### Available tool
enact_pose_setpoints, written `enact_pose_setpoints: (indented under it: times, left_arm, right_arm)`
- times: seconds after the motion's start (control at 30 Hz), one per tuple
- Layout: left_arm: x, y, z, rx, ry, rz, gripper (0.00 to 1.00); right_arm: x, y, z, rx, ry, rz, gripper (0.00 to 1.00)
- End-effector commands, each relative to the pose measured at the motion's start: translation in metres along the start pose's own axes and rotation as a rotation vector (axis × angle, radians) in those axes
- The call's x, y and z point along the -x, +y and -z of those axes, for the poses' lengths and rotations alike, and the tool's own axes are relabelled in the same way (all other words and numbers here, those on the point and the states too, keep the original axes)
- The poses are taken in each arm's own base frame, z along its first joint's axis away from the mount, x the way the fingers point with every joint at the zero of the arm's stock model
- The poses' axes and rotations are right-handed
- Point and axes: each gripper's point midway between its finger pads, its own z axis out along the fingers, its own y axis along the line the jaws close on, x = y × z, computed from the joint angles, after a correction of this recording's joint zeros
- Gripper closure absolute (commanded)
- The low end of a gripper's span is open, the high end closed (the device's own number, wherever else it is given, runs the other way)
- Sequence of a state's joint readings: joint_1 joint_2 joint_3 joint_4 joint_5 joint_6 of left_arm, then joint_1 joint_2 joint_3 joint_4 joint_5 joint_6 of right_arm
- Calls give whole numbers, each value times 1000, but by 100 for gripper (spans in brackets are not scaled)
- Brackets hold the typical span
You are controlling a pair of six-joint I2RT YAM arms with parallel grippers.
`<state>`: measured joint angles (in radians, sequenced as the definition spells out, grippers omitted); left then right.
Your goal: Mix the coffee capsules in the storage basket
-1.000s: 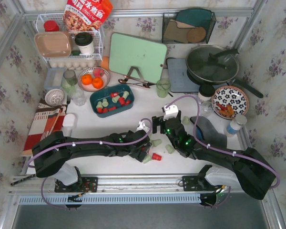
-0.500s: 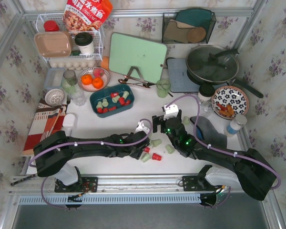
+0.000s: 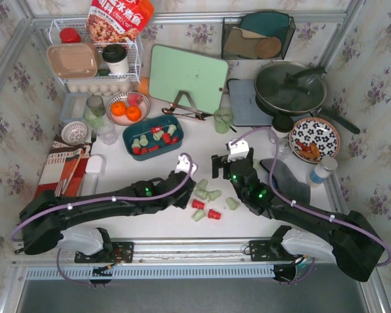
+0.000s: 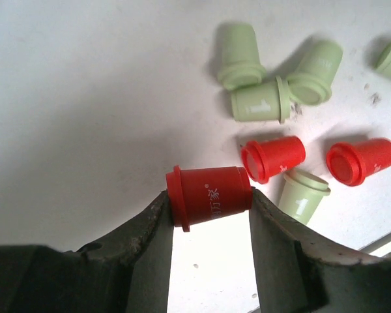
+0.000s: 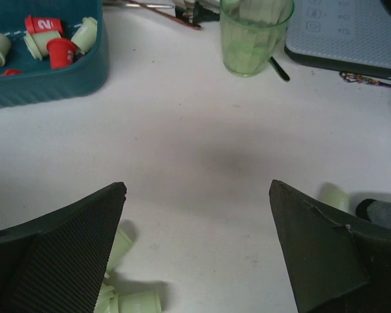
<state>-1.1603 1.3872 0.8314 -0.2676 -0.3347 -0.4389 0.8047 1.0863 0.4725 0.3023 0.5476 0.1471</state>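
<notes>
Low and outstretched — left gripper [image 4: 210, 203] pinches a red capsule [image 4: 212, 191].

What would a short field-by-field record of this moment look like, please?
left gripper: closed on a red capsule, held end to end between the fingers
right gripper: open, holding nothing, over the table
storage basket: back left of the table, red and green capsules inside
loose capsules: red and green, lying on the table between the two arms
task status: unfinished; several capsules are outside the basket
</notes>
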Motion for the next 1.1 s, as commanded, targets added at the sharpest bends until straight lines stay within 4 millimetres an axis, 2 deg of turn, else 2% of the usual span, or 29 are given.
enact_pose_setpoints:
  times: [0.0, 0.2, 0.57, 0.87, 1.07]
  left_arm:
    - [22, 24, 20, 63, -63, -15, 66]
    - [51, 43, 47, 90, -117, 22, 67]
    - [105, 84, 71, 162, -197, 67, 67]
    - [151, 120, 70, 213, -270, 115, 67]
    - [189, 158, 67, 257, -343, 172, 65]
  right_arm:
    - [12, -8, 5, -42, -11, -11, 0]
    - [24, -5, 12, -12, -19, -39, 0]
    - [24, -2, 13, 1, -8, -48, 0]
    - [23, 1, 13, 16, -12, -55, 0]
    - [14, 6, 8, 34, 4, -48, 0]
